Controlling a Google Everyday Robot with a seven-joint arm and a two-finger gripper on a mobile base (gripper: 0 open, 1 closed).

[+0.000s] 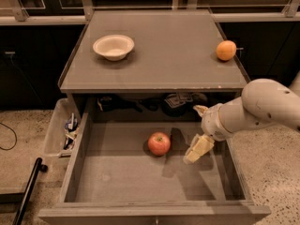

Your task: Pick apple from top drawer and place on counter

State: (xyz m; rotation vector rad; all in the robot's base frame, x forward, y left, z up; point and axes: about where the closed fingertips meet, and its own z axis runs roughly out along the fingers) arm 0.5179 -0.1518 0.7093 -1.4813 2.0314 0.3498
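So the counter (164,60) sits above the pulled-out top drawer (122,182), the gripper (199,129) hangs over the drawer's right side, fingers spread wide with nothing in them, and the apple (159,143) lies on the drawer floor just left of it

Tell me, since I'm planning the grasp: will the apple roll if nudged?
Likely yes: the apple is round and lies free in the flat-bottomed top drawer. It looks firm, probably squeeze-tolerant. The gripper hangs beside it, not touching.

Red apple (159,143), yellowish patch; grey top drawer (122,178) and table (173,46). Cream gripper (195,134) positioned over the drawer's right side.
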